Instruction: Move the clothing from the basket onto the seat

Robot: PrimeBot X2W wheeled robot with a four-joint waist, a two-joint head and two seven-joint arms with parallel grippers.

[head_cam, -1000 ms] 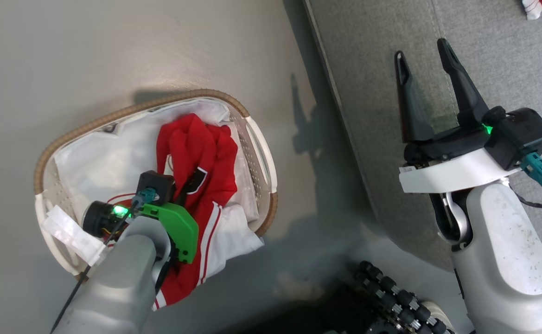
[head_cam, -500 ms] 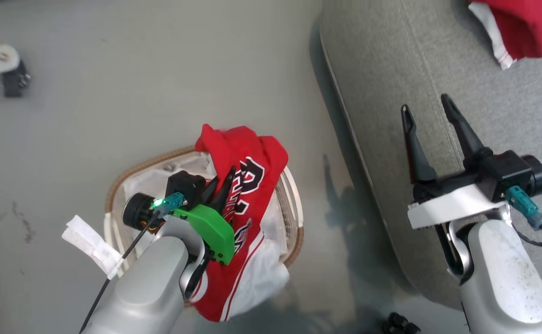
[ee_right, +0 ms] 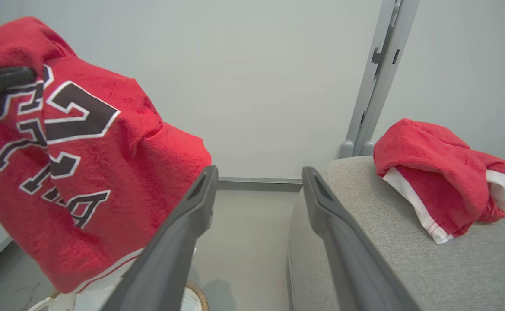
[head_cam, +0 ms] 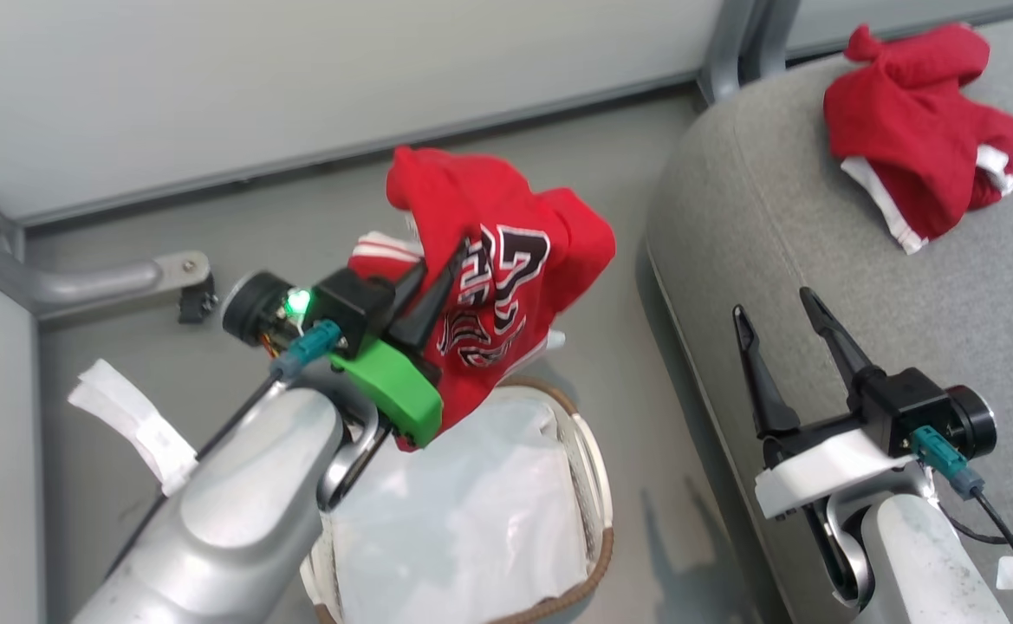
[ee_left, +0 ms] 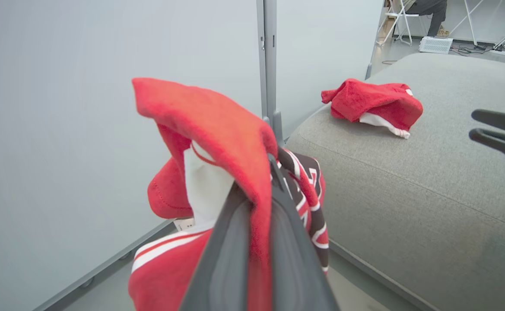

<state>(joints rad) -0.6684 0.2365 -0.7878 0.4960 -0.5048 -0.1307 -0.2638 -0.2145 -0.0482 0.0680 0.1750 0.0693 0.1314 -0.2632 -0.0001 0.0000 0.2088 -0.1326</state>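
Pale grey partition panels [head_cam: 298,78] close off the far side, joined by a grey metal post [head_cam: 731,39] at one o'clock in the head view. A grey rail [head_cam: 341,156] runs along their foot. The floor [head_cam: 237,217] is smooth matt grey, and soft, even light leaves only faint shadows on it. At nine o'clock a metal foot [head_cam: 116,279] reaches out flat over the floor, with a small dark block [head_cam: 197,305] at its end. The grey woven seat [head_cam: 948,303] takes up the three o'clock side. Beyond it, at one o'clock in the left wrist view, are white chair legs [ee_left: 401,23], a white perforated box [ee_left: 436,44] and loose cables [ee_left: 472,49].
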